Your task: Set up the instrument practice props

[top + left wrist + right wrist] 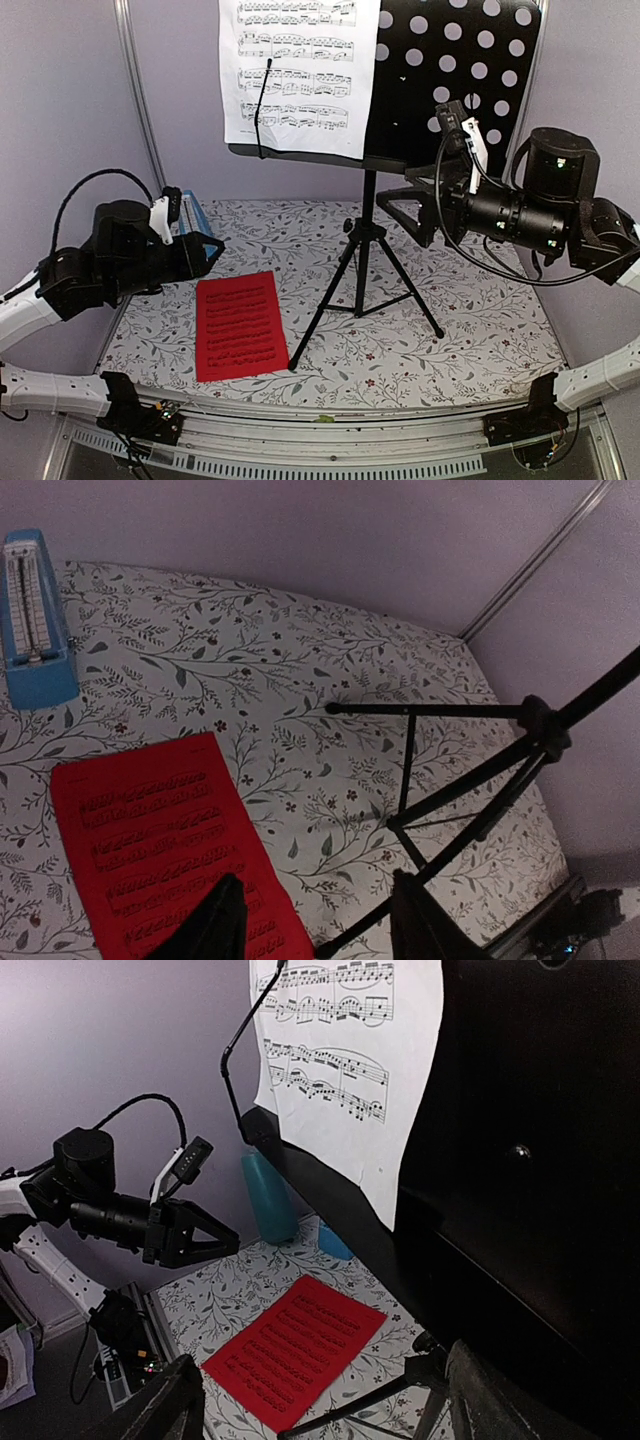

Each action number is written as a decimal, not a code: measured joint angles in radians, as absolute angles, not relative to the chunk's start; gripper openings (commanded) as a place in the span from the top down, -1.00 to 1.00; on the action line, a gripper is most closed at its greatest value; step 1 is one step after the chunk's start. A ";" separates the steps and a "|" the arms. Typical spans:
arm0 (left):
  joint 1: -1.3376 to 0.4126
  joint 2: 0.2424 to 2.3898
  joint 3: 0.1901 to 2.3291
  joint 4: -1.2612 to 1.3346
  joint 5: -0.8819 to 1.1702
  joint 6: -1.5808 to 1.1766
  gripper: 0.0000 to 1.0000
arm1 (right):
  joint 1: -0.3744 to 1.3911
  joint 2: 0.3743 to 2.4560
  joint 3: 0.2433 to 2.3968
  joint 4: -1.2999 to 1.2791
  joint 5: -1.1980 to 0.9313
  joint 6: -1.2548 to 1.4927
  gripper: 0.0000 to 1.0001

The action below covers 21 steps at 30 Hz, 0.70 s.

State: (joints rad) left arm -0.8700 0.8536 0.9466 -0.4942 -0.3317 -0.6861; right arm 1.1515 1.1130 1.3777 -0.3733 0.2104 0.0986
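The black music stand [362,250] stands mid-table on its tripod, with its hole-perforated desk [455,75] up high. A white sheet of music [295,75] rests on the left half of the desk behind a thin wire arm. The red sheet of music [238,325] lies flat on the table left of the tripod. At the back left stands the blue metronome [35,620]. My left gripper [320,925] hovers open and empty over the red sheet. My right gripper [330,1410] is open wide and empty, next to the desk's [520,1160] lower right edge.
A teal cup [268,1195] stands at the back left by the wall, near the metronome. The table carries a floral cloth [470,330]. Purple walls close in the back and both sides. A rail with cables [330,440] runs along the near edge.
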 measured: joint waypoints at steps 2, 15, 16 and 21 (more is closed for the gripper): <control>-0.860 0.859 0.894 -0.519 -0.331 -0.735 -0.04 | 1.152 1.091 1.324 -0.350 0.199 0.116 -0.79; -0.743 1.104 0.770 -0.600 -0.321 -0.885 -0.39 | 1.151 1.000 1.000 -0.239 0.110 0.246 -0.87; -0.719 1.143 0.770 -0.604 -0.321 -0.886 -0.42 | 1.151 0.999 0.986 -0.231 0.099 0.254 -0.87; -0.562 1.286 0.729 -0.551 -0.289 -0.867 -0.53 | 1.151 0.992 0.942 -0.200 0.047 0.281 -0.87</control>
State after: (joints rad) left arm -0.5625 1.2861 0.7292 -0.5510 -0.2893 -0.8673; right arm 1.1515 0.9920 0.9424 -0.1997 0.0475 0.2813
